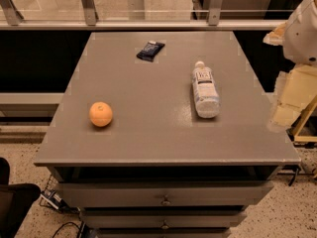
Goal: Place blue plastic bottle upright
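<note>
Nearest me is the front of a grey cabinet (163,150), with stacked drawers (163,193) below its top and two small knobs showing. On the top there are three things: one orange, one bottle and one packet. The single orange (101,114) sits nearest the front edge, well apart from the claw and across the top from it. The gripper (287,105), a pale cream piece hanging below the white arm (304,29), hovers just off the right-hand edge of the cabinet, level with the bottle's lower half and touching nothing. I cannot tell whether it is clenched or released. The blue plastic bottle (204,90) is the closest thing to the claw, lying on its side a little inboard of that edge. Its long axis runs front to back: the base faces me and the white cap (199,64) points away toward the far rail, leaning slightly away from the claw. Its white label (203,77) carries dark print that I cannot read. Farther back and farther from the claw lies one small dark blue packet (150,50), its lettering too small to make out. Behind it runs a metal railing (148,23).
</note>
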Motion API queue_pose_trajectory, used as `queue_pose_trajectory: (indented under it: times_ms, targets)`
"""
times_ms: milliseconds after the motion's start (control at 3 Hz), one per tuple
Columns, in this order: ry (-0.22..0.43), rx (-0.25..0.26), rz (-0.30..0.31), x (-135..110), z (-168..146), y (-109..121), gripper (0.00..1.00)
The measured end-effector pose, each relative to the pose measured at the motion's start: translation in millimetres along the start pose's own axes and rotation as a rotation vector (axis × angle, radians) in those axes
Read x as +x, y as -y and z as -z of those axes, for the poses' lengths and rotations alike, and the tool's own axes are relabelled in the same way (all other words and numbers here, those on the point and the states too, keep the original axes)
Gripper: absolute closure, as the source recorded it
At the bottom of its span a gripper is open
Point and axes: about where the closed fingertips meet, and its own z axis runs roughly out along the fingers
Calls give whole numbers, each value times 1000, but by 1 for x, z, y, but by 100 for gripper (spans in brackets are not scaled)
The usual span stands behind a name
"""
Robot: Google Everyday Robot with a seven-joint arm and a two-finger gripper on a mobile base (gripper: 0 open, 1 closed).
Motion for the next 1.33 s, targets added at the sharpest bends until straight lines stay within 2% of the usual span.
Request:
queue_pose_trajectory:
  times_ms: [333,667,1000,1333]
  targets:
    - [0,0,0,0,0,0,0]
    - [-15,-15,-73,-4,-6,13,0]
    - [-44,-52,-227,-10,-27,42,0]
    - [-58,-65,-410,-19,-49,62,0]
